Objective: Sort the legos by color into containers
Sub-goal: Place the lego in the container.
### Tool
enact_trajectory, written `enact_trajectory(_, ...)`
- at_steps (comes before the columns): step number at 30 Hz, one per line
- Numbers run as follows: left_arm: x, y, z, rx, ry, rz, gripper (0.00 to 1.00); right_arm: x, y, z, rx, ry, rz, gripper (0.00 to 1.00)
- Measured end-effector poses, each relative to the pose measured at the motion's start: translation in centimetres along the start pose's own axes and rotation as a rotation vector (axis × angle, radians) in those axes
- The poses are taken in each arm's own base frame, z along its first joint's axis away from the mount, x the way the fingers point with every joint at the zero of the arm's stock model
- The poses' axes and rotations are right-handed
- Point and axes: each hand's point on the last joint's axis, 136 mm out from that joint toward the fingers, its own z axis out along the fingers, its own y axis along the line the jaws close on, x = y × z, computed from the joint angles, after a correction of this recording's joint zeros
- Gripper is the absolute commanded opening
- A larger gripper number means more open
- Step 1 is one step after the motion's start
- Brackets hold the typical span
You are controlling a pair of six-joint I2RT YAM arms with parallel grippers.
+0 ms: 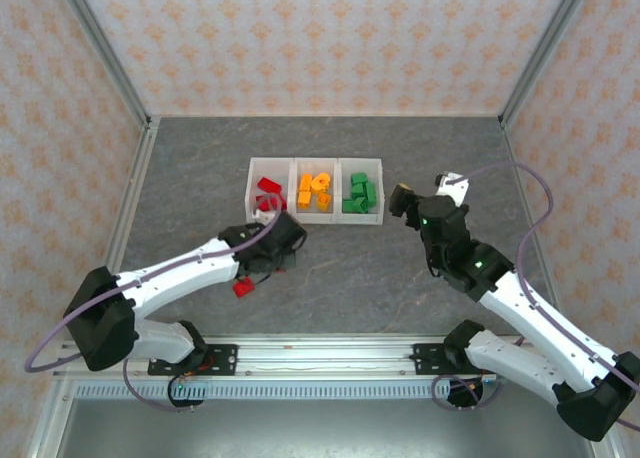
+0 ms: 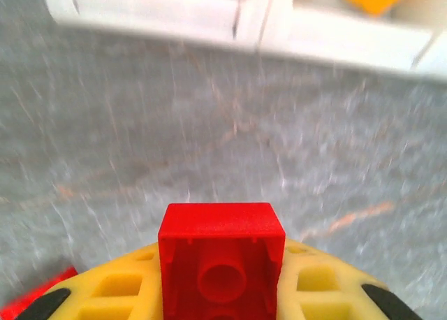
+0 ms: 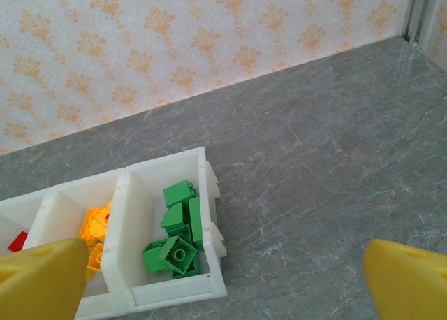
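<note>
Where the overhead camera looks down, the containers [image 1: 330, 219] sit as a row of three joined white bins at the middle of the grey table [image 1: 200, 178], with red bricks [image 1: 267, 193] in the left bin, orange bricks [image 1: 314, 189] in the middle one and green bricks [image 1: 361, 193] in the right one. The left claw [image 1: 288, 230] hovers just on the near side of the left bin, and a loose red brick [image 1: 243, 287] lies on the table beside that arm, nearer the bases. The right claw [image 1: 404, 200] hangs to the right of the row, apart from it. From the left wrist, the yellow fingers [image 2: 112, 288] are pinching a held red brick [image 2: 222, 257], its hollow underside facing the camera, and the bins' white wall is blurred at the far side. From the right wrist, the two yellow fingertips [image 3: 38, 278] stand spread wide with nothing between them, above the near side of the green bin and the bare table to its right.
</note>
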Motion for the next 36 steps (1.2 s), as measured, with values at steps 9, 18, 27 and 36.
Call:
enact_trajectory(9, -9.9, 0.1, 1.9, -0.130, -0.092, 0.030, 0.16, 0.7, -0.9, -0.5, 0.006, 0.008, 0.007, 1.00)
enact_trajectory(18, -13.1, 3.1, 8.5, -0.246, -0.019, 0.033, 0.21, 1.0, -2.2, -1.2, 0.032, -0.001, -0.006, 1.00)
enact_trajectory(27, -15.7, 2.8, 13.9, -0.208, 0.009, -0.015, 0.22, 2.1, -2.7, -1.0, 0.044, 0.018, -0.028, 1.00)
enact_trajectory(36, -17.6, 1.7, 15.3, -0.155, -0.001, -0.033, 0.68, 3.1, -3.0, -0.8, 0.049, 0.042, -0.033, 1.00)
